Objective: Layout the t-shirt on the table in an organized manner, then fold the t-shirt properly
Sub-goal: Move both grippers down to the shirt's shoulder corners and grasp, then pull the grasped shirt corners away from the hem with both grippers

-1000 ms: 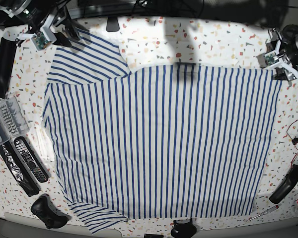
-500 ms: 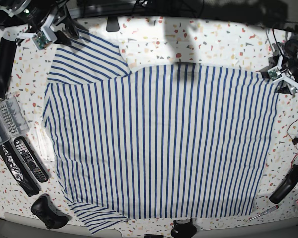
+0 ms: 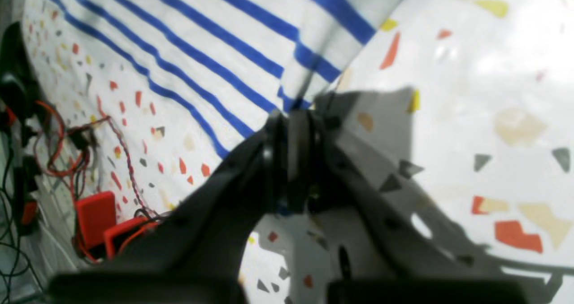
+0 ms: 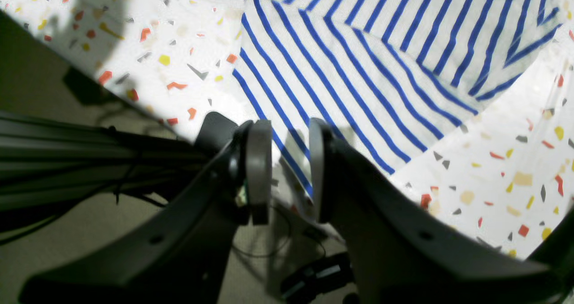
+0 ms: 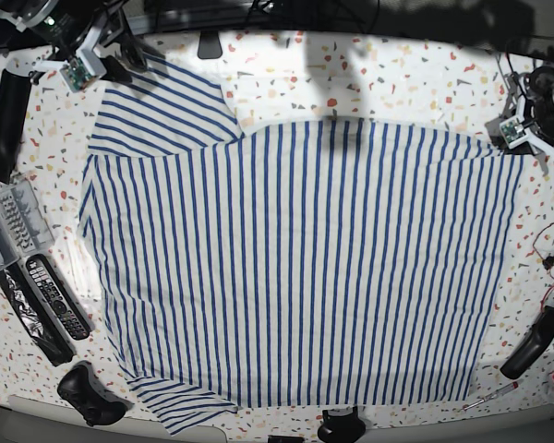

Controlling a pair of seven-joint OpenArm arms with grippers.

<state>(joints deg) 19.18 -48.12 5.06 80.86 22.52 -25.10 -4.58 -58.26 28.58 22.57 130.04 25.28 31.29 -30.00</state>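
The t-shirt (image 5: pixel 305 268) is spread nearly flat across the middle of the table (image 5: pixel 286 78), one sleeve drawn out toward the far corner, so the laying-out step is judged to be in hand and no fold is yet made. Its far edge corner is pinched in the closed jaws of the left gripper (image 3: pixel 293 115), while the sleeve hem lies on the table below the narrowly parted pads of the right gripper (image 4: pixel 289 169), which hold nothing. Next, a taut outward pull is called for, then release — and only afterwards the first fold
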